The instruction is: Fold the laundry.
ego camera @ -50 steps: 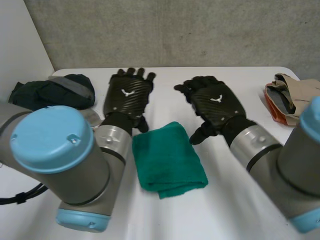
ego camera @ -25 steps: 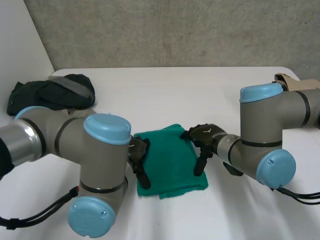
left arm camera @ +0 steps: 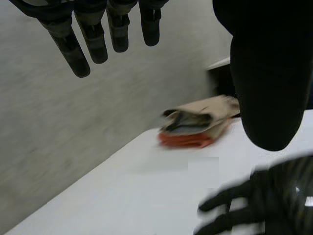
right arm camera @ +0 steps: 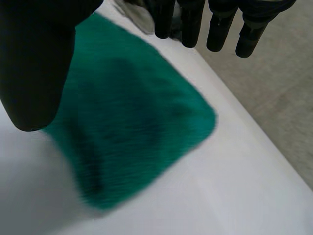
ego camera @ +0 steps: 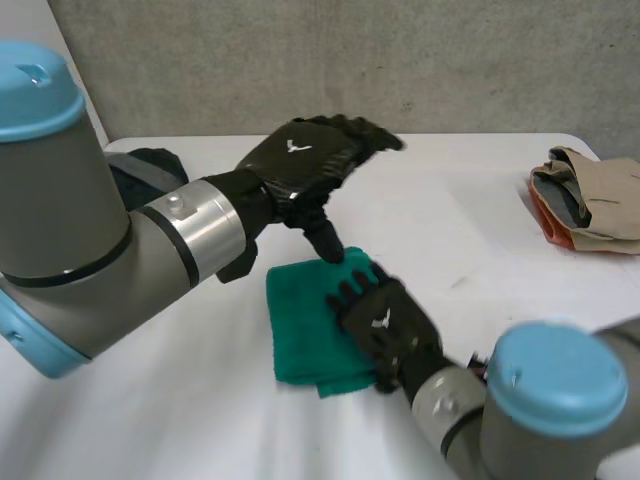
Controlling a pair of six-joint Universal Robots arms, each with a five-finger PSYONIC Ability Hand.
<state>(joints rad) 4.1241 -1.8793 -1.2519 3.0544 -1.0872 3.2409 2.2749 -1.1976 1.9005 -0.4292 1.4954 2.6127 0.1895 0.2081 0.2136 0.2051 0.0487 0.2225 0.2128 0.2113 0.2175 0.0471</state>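
A green towel, folded into a small rectangle, lies flat in the middle of the white table. My right hand is over the towel's right half, fingers spread and straight, holding nothing. In the right wrist view the towel lies under the palm of that hand, a little way off. My left hand is raised above the table just beyond the towel's far edge, with straight fingers and its thumb hanging down. In the left wrist view that hand is empty, and the right hand lies below it.
A dark bundle of clothing lies at the table's far left, partly behind my left arm. A folded beige and orange pile sits at the far right edge, also seen past the left hand's fingers. A grey wall backs the table.
Both arms have swung. The left hand rose from beside the towel to above its far edge. The right hand moved from the towel's right side to over it. The towel has not moved.
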